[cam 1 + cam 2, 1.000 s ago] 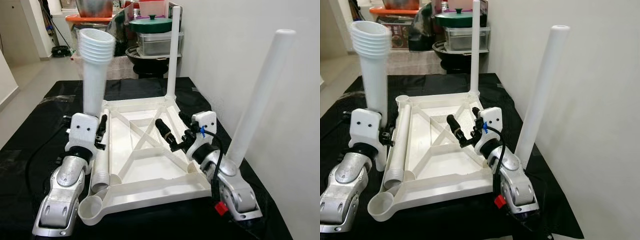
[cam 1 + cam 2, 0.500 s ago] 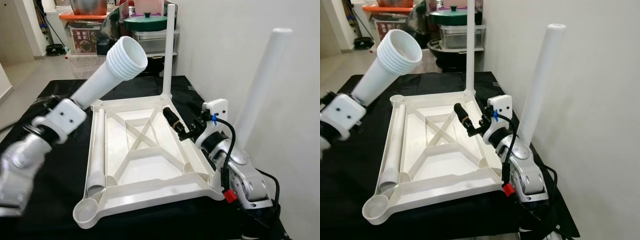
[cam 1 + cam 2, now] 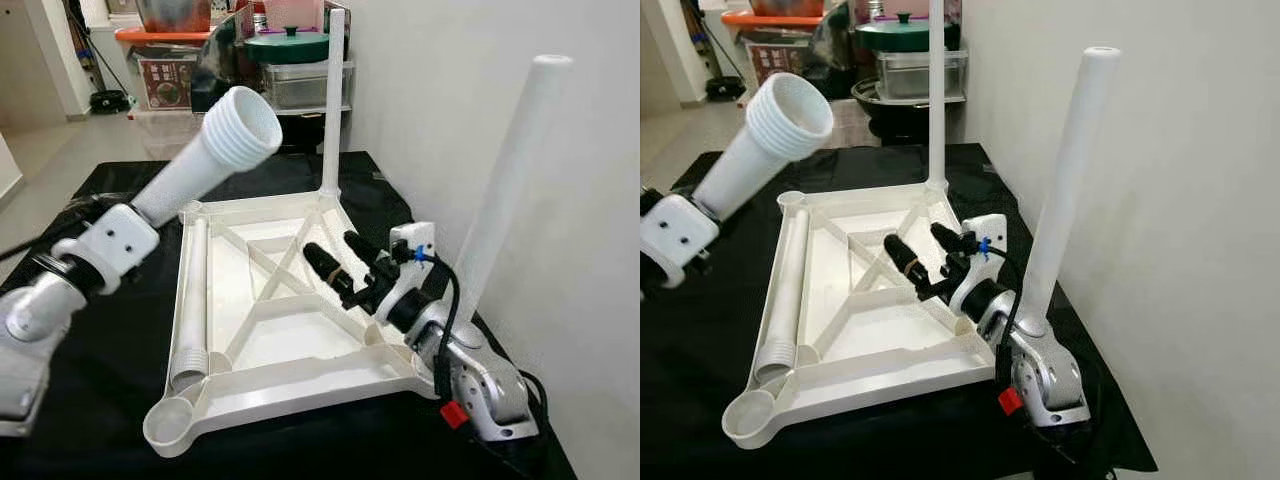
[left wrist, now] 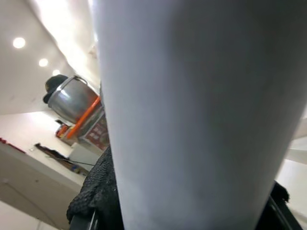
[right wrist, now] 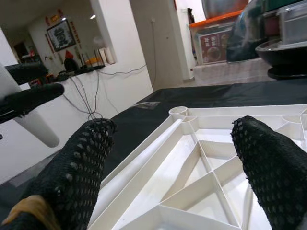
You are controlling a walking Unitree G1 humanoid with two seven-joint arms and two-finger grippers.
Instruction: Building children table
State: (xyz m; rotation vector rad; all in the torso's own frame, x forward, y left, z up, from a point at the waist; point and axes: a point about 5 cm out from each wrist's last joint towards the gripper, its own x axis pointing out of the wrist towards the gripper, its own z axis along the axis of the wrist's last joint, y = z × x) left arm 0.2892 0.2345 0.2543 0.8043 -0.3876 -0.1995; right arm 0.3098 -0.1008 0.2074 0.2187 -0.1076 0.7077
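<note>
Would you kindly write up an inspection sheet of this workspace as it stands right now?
Surface: black-covered table, against a white wall.
Job's things: upside-down white tabletop; two legs standing in its sockets, far leg and near right leg; loose leg lying along its left edge; held leg raised and tilted.
Clutter: nothing seen on the table.
Grippers: left gripper shut on the held leg; right gripper open above the tabletop.
Cables: black cable on the right arm.
Surroundings: pots and containers behind the table.
</note>
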